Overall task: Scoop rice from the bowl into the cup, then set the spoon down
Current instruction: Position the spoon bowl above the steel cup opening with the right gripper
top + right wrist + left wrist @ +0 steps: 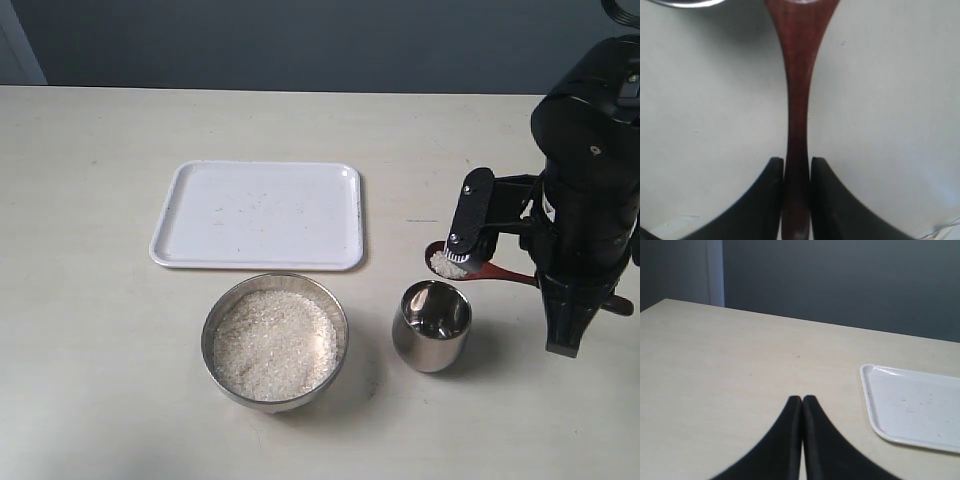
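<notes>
I am looking over all three views, and I am finding no text, label, brand, number or sign that I can read.

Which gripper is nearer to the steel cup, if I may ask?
Right. The right gripper holds the spoon beside the cup; the left gripper is off by the tray.

We see spoon [797, 90] head cut off at right wrist view's edge; cup [685, 2] only as rim sliver there. Exterior: right arm [590, 180] hides middle of handle, end still in frame. Tray [912, 405] cropped in left wrist view; we can't identify specks on it.
</notes>
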Available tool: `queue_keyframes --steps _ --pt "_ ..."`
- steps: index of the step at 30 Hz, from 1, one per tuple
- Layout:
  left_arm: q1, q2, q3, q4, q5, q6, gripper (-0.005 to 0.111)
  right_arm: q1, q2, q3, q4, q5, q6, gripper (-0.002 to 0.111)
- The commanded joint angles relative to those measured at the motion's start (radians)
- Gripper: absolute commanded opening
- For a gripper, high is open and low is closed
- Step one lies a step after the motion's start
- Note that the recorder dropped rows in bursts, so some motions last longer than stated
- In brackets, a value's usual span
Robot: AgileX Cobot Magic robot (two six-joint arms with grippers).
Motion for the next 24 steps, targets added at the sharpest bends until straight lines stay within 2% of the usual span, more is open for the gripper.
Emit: queue_keyframes --steps 1,12,19,24 --pt "-0.004 -0.005 -0.002 -0.003 -0.011 -0.003 0.001 -0.004 0.002 0.003 0.005 0.012 -0.001 -0.001" --pt "-0.004 -0.005 -0.002 -0.003 -0.011 -0.003 0.001 -0.002 0.002 0.003 0.009 0.024 -0.001 -0.001" --pt "-0.004 -0.005 -0.002 -0.003 -0.011 -0.003 0.001 0.066 0.007 0.003 -0.052 0.05 -0.001 -0.001" --pt "-0.004 -0.005 -0.002 -0.003 -0.011 -0.003 0.001 0.067 0.015 0.003 -0.057 0.06 -0.001 -0.001"
